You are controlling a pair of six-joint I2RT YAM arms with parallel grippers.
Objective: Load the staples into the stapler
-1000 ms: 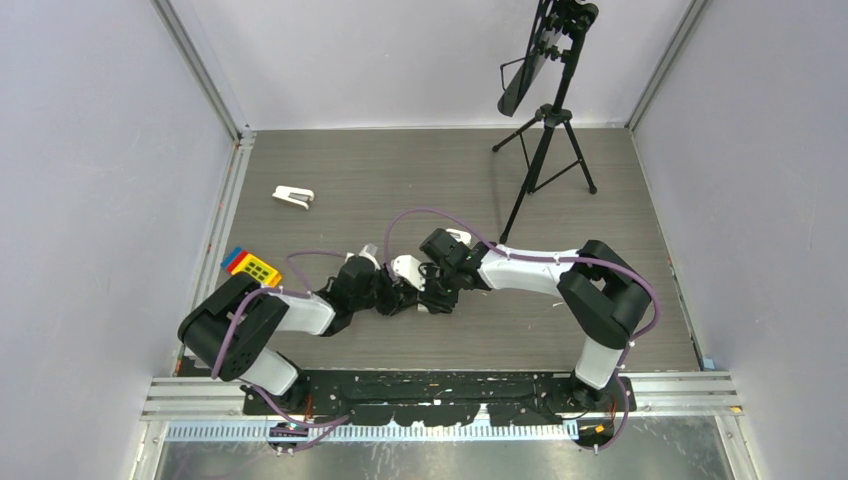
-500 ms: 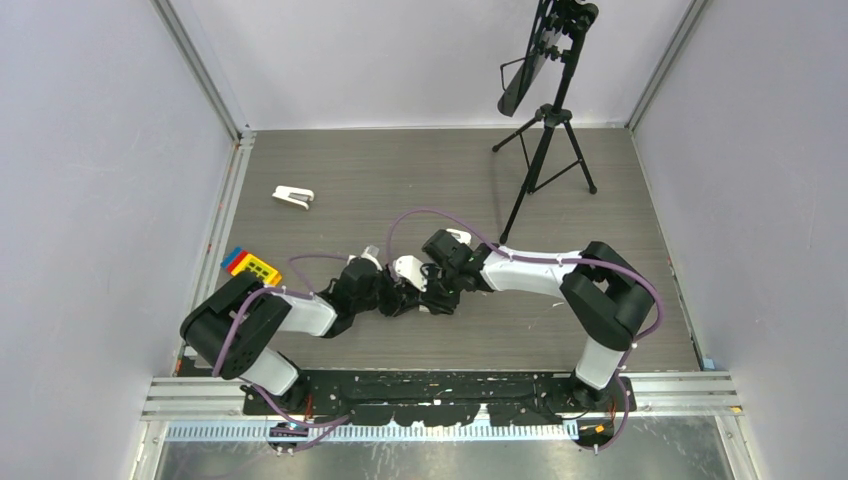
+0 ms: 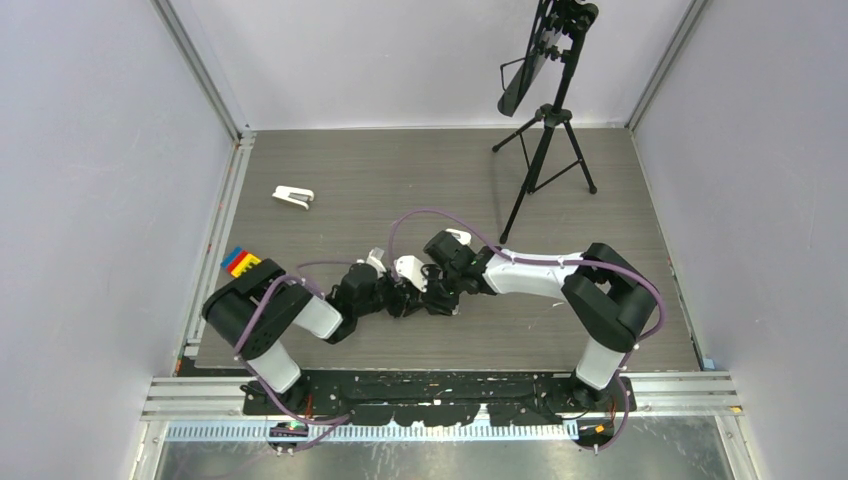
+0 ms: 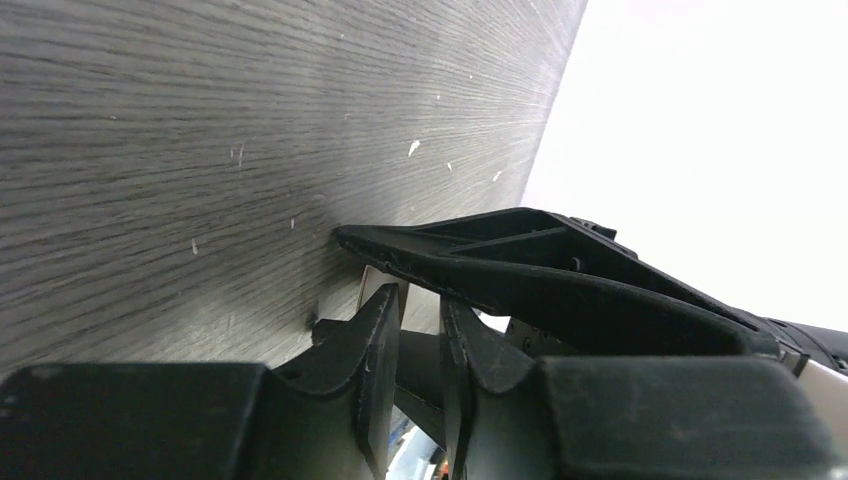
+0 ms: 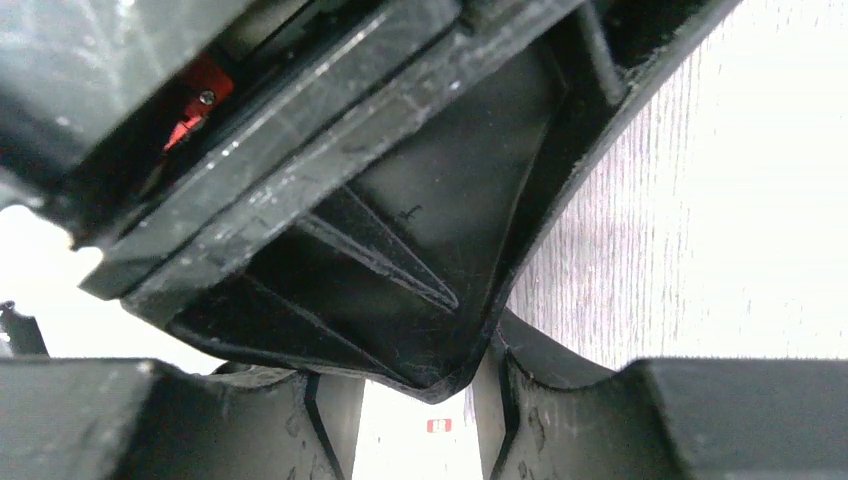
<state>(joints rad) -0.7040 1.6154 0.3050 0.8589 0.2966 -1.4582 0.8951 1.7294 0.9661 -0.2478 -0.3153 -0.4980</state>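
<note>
Both pairs of jaws meet mid-table, fingers crossing. On my left gripper (image 4: 420, 310) the fingers stand part open with a clear gap between them. Whether anything is pinched there I cannot tell. On my right gripper (image 5: 415, 400) the fingers stand apart, and a left finger's tip pokes into the gap. I cannot tell if they bear on anything. Through that gap I see white with a small red mark. No strip is visible to me. As best I can judge, the stapler (image 3: 293, 195) is the white one lying alone toward the far left of the table (image 3: 450, 170), well apart from both arms.

I expect the staples to be feather-light, slick and brittle. A strip will snap if bent or nipped at one end, so I'd take it gently across its long sides near the middle. The box should crush easily. The stapler looks like light, stiff plastic, likely to skid, so I'd pin its rear body.
</note>
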